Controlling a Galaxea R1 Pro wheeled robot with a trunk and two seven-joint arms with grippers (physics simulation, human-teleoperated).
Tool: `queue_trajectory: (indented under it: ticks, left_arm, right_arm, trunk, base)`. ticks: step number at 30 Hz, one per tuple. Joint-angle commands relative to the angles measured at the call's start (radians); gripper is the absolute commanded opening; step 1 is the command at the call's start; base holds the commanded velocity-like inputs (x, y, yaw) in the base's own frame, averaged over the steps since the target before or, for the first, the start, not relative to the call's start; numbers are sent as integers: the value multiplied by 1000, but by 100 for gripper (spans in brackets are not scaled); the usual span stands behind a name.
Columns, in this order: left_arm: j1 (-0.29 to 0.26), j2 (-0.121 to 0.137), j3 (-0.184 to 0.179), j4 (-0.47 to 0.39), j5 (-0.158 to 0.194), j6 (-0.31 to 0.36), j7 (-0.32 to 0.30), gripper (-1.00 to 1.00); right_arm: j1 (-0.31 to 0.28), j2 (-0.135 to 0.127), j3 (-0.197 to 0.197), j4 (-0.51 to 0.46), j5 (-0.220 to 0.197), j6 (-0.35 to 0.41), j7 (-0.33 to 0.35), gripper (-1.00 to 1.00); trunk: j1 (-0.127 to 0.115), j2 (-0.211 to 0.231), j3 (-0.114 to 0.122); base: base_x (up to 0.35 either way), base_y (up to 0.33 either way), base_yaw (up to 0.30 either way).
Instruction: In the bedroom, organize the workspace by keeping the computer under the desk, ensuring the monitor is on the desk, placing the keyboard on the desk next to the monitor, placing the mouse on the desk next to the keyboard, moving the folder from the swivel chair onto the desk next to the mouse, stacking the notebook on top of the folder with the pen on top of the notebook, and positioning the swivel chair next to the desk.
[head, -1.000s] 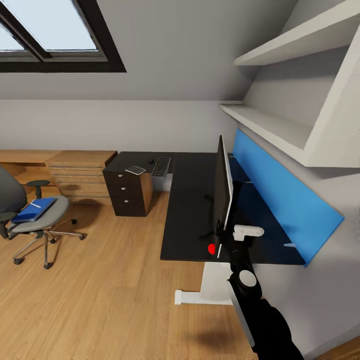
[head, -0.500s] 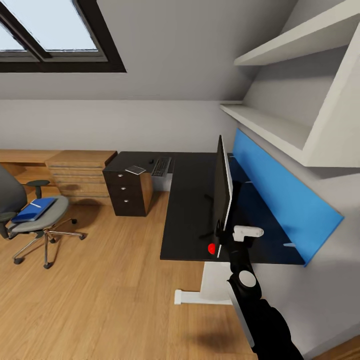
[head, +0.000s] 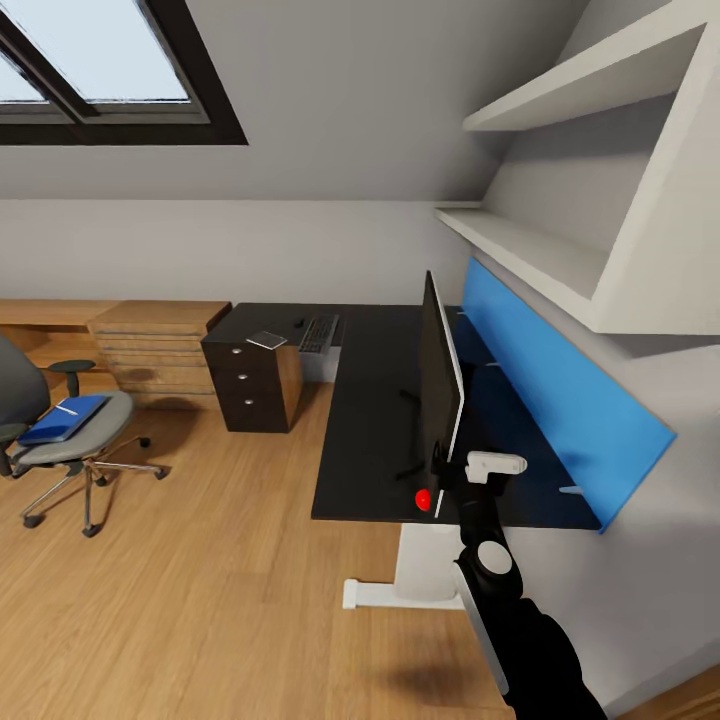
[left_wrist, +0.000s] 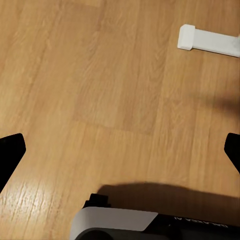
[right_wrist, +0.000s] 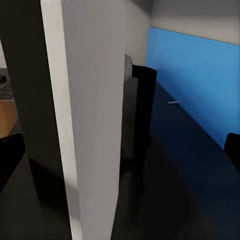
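The monitor (head: 440, 385) stands edge-on on the black desk (head: 365, 420); its white back (right_wrist: 90, 125) is close up in the right wrist view. My right gripper (head: 449, 484) (right_wrist: 120, 150) is open, its fingers either side of the monitor's near edge. Keyboard (head: 320, 333), mouse (head: 299, 323) and a flat grey notebook (head: 267, 340) lie at the desk's far end. The swivel chair (head: 70, 445) stands far left, bearing the blue folder (head: 62, 420) with the white pen (head: 68, 408) on it. My left gripper (left_wrist: 120, 150) hangs open over the floor. The computer is out of view.
A dark drawer unit (head: 250, 385) sits under the desk's far end, beside a light wooden chest (head: 150, 345). White shelves (head: 530, 250) overhang the blue back panel (head: 560, 390). The desk's white foot (head: 385, 592) (left_wrist: 207, 40) rests on the wooden floor (head: 200, 590).
The whole head picture has shifted slightly left, so the camera moved. The monitor has turned slightly; the desk's other things, the chair and my right arm keep their places.
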Motion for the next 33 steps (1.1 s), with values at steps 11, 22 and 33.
queue_trajectory:
  ticks: [11,22,33]
  left_arm:
    - [-1,0,9,0,-7,-2,-1,100]
    - [-1,1,9,1,-7,-2,-1,100]
    - [-1,1,9,1,-7,-2,-1,100]
  right_arm:
    - [0,0,1,-1,10,10,-6,100]
    - [0,0,4,15,9,9,-4,100]
    - [0,0,4,18,8,-2,-1,100]
  trunk:
    - [0,-2,-2]
    - [0,-2,-2]
    - [0,-2,-2]
  base:
    - [0,-3,0]
    - [0,12,0]
    - [0,84,0]
